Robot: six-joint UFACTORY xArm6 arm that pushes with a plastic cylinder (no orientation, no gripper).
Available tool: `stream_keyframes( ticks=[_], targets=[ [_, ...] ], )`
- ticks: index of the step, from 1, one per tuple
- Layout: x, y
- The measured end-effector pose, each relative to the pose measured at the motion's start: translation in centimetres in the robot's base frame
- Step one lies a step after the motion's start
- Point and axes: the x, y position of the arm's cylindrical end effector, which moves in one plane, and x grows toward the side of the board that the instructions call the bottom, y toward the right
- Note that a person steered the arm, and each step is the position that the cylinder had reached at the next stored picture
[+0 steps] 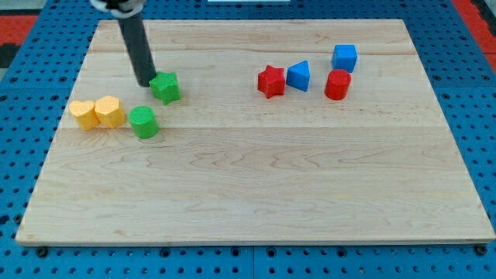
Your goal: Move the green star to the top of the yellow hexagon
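While the surface (256, 194) sits mostly bare, all the action is up near its top left corner.

Rod comes down from the top edge and my tip (146, 82) touches the green star (165, 87) on its left side; the tool has no jaws, so it's just a plain rod pressing. Yellow hexagon (110, 111) sits toward the left edge, snug against another yellow block (82, 114), green cylinder (143, 122) just beside. Guessing the tip needs to swing round and shove the star leftward.
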Motion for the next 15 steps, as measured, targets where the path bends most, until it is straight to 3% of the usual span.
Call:
stream_keyframes(
  ticks=[1, 2, 4, 6, 7, 10, 11, 12, 13, 14, 15],
  targets=[
    [-3.4, 0.0],
    [-3.7, 7.9],
    [0.7, 3.6],
    [1.1, -2.4],
    [1.6, 2.9],
    [3.6, 32.3],
    [-0.3, 34.3],
    [-0.5, 34.5],
    [-0.3, 35.7],
    [3.7, 38.4],
    [3.6, 34.9]
  ],
)
